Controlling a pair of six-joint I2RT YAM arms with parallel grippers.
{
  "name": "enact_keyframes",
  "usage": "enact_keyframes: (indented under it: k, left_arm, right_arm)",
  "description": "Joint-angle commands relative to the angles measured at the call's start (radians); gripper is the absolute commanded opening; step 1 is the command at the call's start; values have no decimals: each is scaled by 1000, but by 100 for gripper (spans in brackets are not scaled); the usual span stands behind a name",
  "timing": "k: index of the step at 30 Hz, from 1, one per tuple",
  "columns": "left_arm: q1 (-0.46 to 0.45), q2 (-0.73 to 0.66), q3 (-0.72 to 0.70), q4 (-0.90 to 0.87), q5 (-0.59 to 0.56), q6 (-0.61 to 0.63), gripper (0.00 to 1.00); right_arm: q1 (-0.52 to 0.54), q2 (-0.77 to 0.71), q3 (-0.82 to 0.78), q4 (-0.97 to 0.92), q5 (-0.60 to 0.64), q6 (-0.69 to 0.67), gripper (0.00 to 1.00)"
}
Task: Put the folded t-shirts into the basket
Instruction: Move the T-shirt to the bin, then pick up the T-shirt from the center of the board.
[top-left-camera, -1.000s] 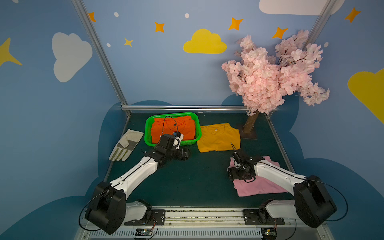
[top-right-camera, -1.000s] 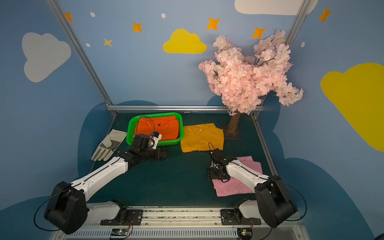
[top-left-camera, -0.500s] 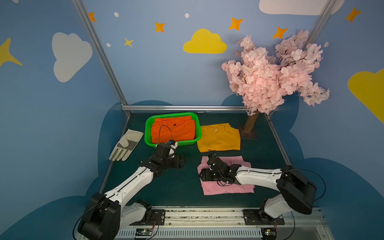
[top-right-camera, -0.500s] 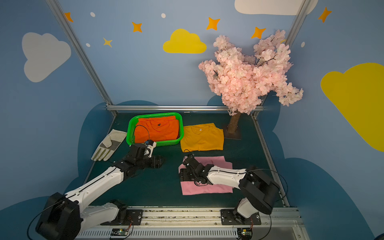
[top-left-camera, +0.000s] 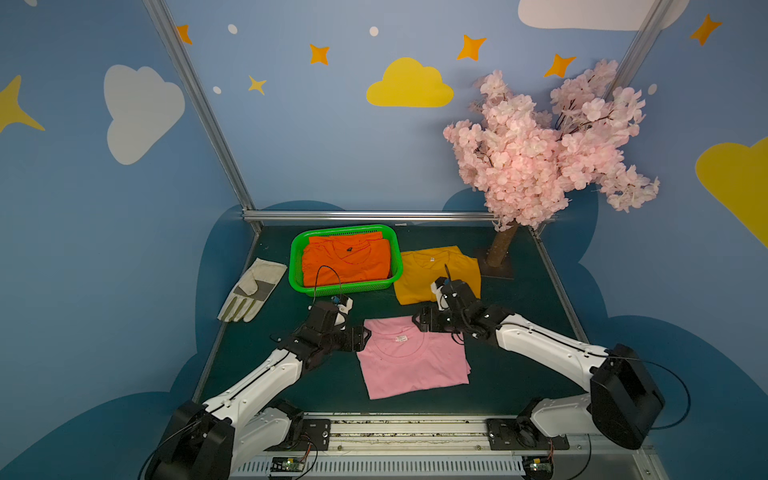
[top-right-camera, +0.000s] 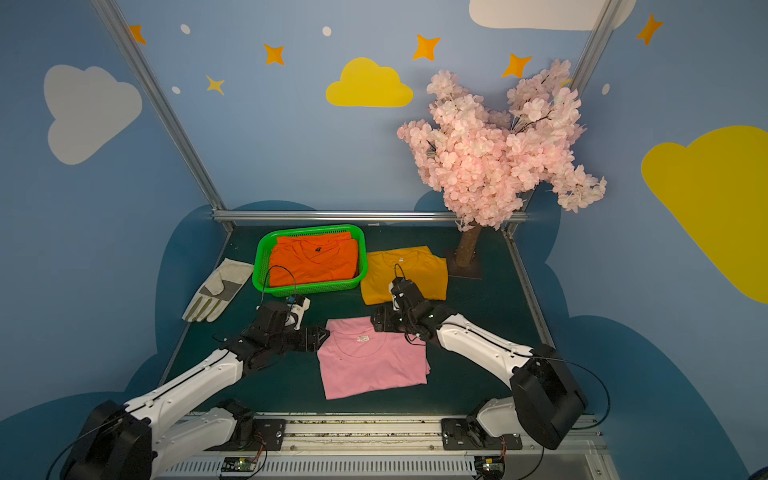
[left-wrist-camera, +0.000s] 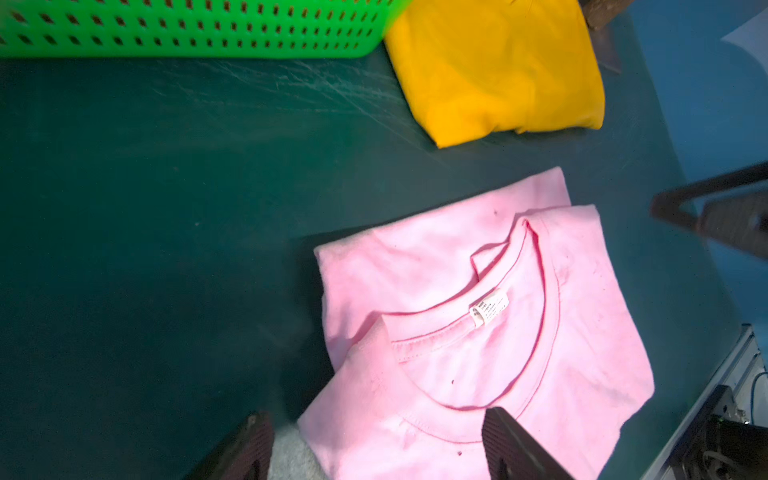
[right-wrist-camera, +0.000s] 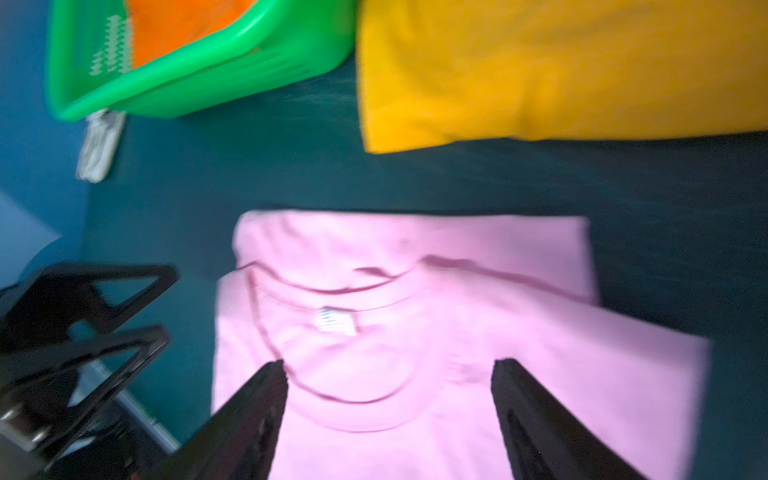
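Pink t-shirt: lower centre in both top views, flat on the table, with its collar and label toward the far side. It is the nearest tee and evidently the one being picked up.
Left end effector: low at the pink tee's far left corner, jaws spread wide with nothing clamped. In the left wrist view its fingers straddle the collar-side edge, a stance suited to pinching that corner.
Right end effector: at the far right corner, jaws equally wide and empty. The blurred right wrist view shows the collar between its fingers.
Paired stance: one corner per arm, probably so the folded cloth lifts level and keeps its fold.
Yellow t-shirt: right of centre, beyond the pink one and just beside the basket, waiting on the table.
Basket: centre of the frame, farther back. The orange t-shirt fills it almost wall to wall, so later tees must stack on top.
Dark red t-shirt: not visible; it cannot be told whether it lies beneath the orange one.
Glove: left of the basket, no part of the task.
Blossom tree: upper right, at the table's far corner.
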Motion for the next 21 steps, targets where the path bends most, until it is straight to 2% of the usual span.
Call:
enact_keyframes:
  k: [1, 4, 6, 12, 21]
  left_arm:
    - [-17, 54, 20, 48, 20, 25, 84]
    - [-23, 123, 44, 48, -4, 48, 85]
    - [-23, 172, 72, 37, -3, 63, 85]
    - [-28, 309, 114, 81, 56, 70, 80]
    - [-52, 371, 75, 143, 90, 51, 66]
  right_arm:
    - [-125, -4, -18, -140, 13, -141, 85]
    - [-231, 43, 0, -156, -77, -236, 86]
    - [-259, 79, 17, -160, -96, -261, 86]
    - [-253, 166, 50, -139, -147, -286, 86]
    - [-218, 298, 60, -95, -209, -299, 78]
